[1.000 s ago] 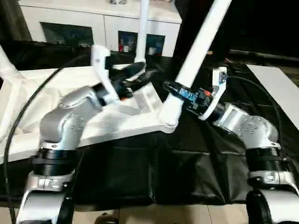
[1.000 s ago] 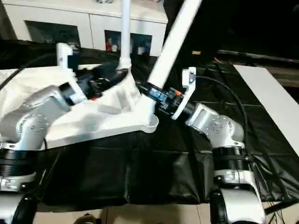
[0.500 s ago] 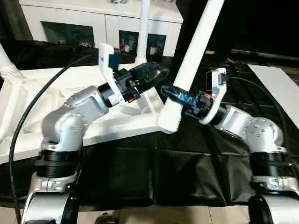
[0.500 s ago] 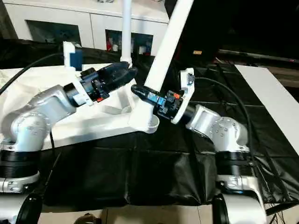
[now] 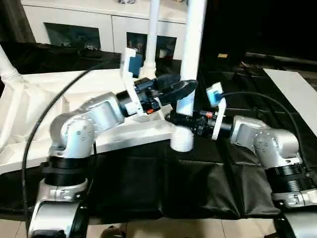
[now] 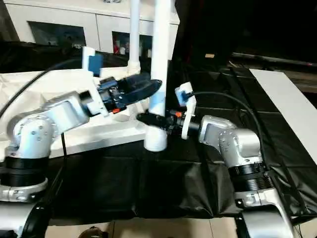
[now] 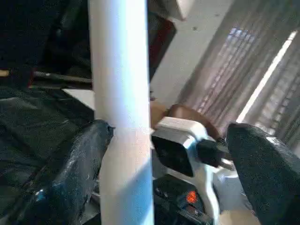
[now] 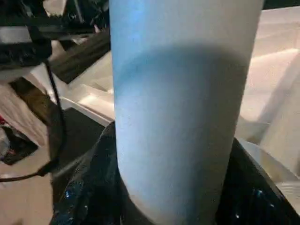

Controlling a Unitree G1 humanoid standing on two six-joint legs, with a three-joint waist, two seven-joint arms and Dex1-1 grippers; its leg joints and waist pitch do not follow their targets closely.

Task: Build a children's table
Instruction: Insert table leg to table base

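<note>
Now your right gripper [image 6: 148,119] clamps near leg [image 5: 190,74] low down, just above corner socket [image 5: 182,143]; leg stands upright. Your left gripper [image 5: 181,89] spread wide, fingers [image 7: 77,173] either side of same leg, higher up. Tabletop [image 5: 44,114] lies underside up on black cloth [image 5: 188,183]; second leg [image 5: 151,34] upright behind.

Table leg [image 5: 193,44]: smooth white plastic, faint sheen. Tabletop [image 5: 29,114]: white moulded plastic, ribbed underside, matt. Work surface cover [image 5: 163,183]: black sheet, creased, slightly glossy. Forearms [image 5: 81,131]: brushed silver metal with black collars. Gripper fingers [image 7: 70,173]: glossy black plastic. Cabinet [image 5: 104,20]: white, dark glass doors.
</note>
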